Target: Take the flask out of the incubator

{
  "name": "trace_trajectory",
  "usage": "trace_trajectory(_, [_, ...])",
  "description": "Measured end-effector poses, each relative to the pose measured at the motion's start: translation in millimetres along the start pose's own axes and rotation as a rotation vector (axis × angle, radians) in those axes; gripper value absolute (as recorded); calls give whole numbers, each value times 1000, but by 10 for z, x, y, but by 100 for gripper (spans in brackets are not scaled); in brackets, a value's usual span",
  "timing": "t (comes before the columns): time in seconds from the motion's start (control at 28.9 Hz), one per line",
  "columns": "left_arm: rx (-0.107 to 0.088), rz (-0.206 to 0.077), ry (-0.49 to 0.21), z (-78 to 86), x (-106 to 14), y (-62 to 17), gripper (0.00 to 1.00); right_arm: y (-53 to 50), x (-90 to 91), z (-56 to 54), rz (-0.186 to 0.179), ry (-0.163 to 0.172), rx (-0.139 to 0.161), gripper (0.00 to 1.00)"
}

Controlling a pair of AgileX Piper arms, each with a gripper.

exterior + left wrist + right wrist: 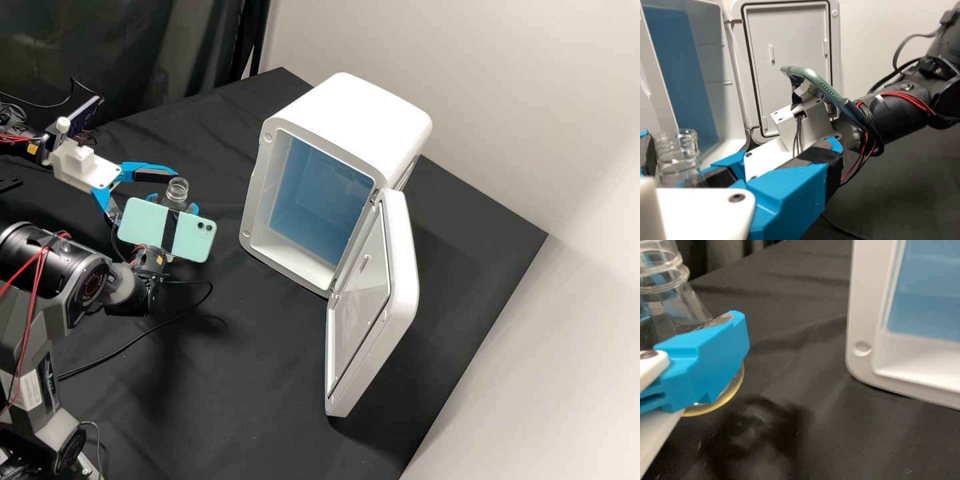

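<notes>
While right hand (172, 202) grips clear flask (176, 189), incubator (373, 120) open, blue inside.

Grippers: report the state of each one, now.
Left gripper: open, holding nothing.
Right gripper: closed on the glass flask.

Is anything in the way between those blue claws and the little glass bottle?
Nothing visible stands between them. The clear glass flask is held in the right gripper, outside the open white incubator. The left gripper hangs open close beside it.
</notes>
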Motion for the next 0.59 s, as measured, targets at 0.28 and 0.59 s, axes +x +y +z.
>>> trace_trajectory(0.28, [1, 0, -3, 2, -13, -12, 100, -2, -28, 143, -66, -52, -133, 0])
trace_trajectory(0.59, [5, -20, 0, 0, -13, -31, 100, -153, -13, 354, -127, -101, -233, 0])
